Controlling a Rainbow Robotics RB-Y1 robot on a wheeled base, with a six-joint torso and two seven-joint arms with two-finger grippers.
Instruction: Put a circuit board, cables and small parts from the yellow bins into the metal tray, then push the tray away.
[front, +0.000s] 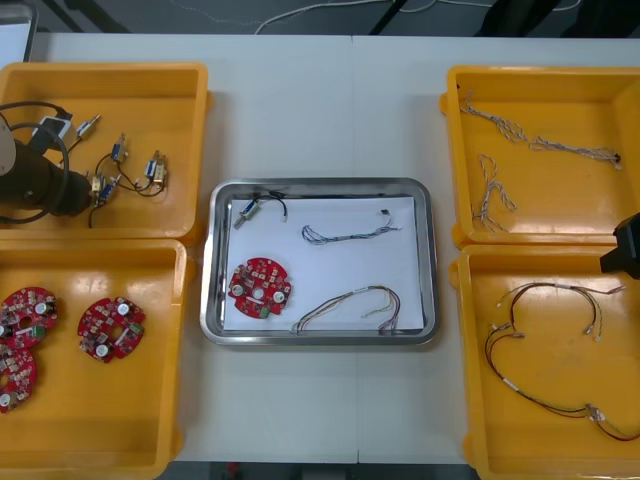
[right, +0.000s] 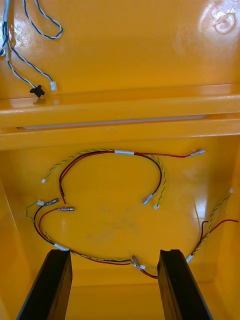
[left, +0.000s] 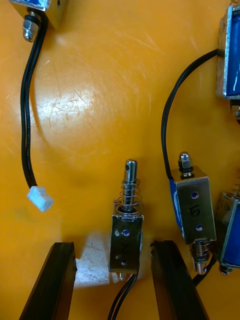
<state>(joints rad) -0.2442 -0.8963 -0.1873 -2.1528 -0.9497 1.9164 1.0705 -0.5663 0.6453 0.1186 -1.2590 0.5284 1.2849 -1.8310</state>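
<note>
Left gripper (left: 112, 248) low in the far left yellow bin (front: 180, 90), fingers spread wide, straddling one small metal part (left: 125, 235) with spring and pin; gap on either side, no contact seen. Right gripper (right: 114, 252) over the near right yellow bin (front: 470, 400), fingers wide, holding nothing; red and yellow cables (right: 112, 152) lie beyond them. Metal tray (front: 320, 187) mid-table, white inside, holds a red circuit board (front: 260, 285), a blue and white cable (front: 350, 233), a red and yellow cable (front: 350, 305), and a metal part with black cable (front: 250, 210).

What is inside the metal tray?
A round red circuit board, a small metal part with black cable, a twisted blue and white cable, a red and yellow cable, on white lining hiding the floor of the metal tray.
</note>
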